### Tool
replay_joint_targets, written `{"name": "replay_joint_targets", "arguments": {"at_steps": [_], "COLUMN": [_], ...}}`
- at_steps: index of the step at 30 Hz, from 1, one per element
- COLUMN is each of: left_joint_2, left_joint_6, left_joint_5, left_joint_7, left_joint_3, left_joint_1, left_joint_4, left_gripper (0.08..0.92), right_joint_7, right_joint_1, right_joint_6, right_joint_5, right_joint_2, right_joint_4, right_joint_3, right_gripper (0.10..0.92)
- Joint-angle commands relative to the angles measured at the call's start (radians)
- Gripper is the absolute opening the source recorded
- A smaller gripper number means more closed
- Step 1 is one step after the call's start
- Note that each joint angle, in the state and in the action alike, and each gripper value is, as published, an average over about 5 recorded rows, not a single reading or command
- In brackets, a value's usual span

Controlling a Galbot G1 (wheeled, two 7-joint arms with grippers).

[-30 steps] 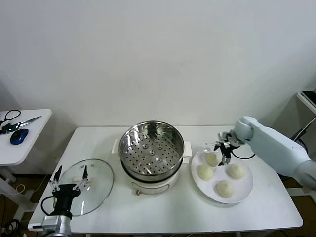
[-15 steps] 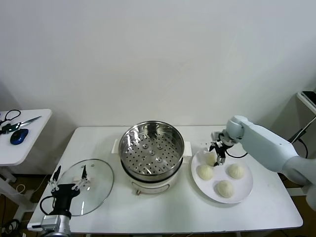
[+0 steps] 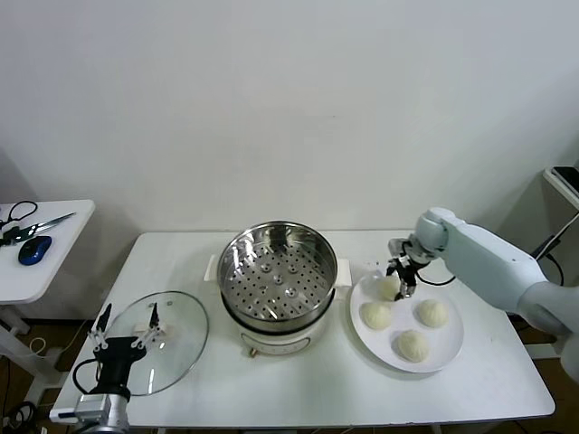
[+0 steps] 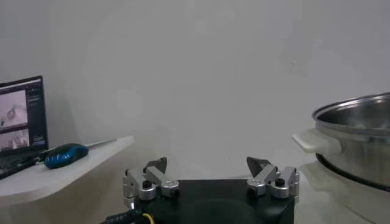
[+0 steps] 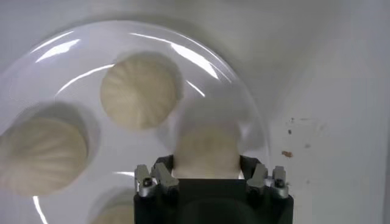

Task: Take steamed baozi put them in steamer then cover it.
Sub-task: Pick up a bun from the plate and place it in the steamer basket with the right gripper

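Observation:
Several steamed baozi lie on a white plate (image 3: 450, 349) right of the steamer (image 3: 278, 271). My right gripper (image 3: 402, 277) is down at the plate's rear-left baozi (image 3: 387, 288). In the right wrist view that baozi (image 5: 207, 149) fills the gap of the right gripper (image 5: 207, 169), both fingers against its sides. Two more baozi (image 5: 141, 91) (image 5: 39, 155) lie beyond. The steamer is uncovered, its perforated tray bare. The cover (image 3: 172, 336) lies flat at the front left. My left gripper (image 3: 127, 340) hovers open over the cover's near side, holding nothing; the left gripper (image 4: 207, 167) faces the back wall.
A small side table (image 3: 54, 262) stands to the left with a blue mouse (image 3: 34, 249) and scissors (image 3: 41, 223). The table's front edge runs just below the plate and the cover. A white wall stands behind.
My right gripper has closed around the rear-left baozi. The left arm has not moved.

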Motion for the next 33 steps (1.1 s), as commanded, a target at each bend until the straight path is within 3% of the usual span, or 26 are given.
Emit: {"name": "replay_joint_targets", "arguments": {"at_steps": [1,8,15,23,33], "left_joint_2": [0.005,0.004,0.005,0.011,0.018], "left_joint_6": [0.003,0.004,0.002,-0.002,-0.002], "left_joint_5": [-0.003,-0.004,-0.007,-0.014,-0.015], "left_joint_7": [0.001,0.000,0.003,0.012,0.013], "left_joint_3": [0.000,0.002,0.004,0.005,0.008], "left_joint_1": [0.001,0.006,0.013,0.029,0.039], "left_joint_4": [-0.006,-0.010,-0.012,-0.022,-0.034], "left_gripper": [0.823,0.823,0.823,0.823,0.823], "right_joint_7": [-0.026,-0.070,-0.083,-0.064,-0.028], "right_joint_1": [0.140,0.476,0.636,0.590,0.441], "right_joint_6": [0.090,0.224,0.346,0.476,0.578], "right_joint_5": [0.044,0.165,0.153,-0.005,-0.230], "right_joint_2": [-0.005,0.036,0.172,0.362,0.465], "right_joint_4": [0.032,0.121,0.158,0.217,0.214], "right_joint_3": [-0.065,-0.313,-0.391,-0.327,-0.286], "right_gripper": [0.703,0.700,0.704,0.704,0.704]}}
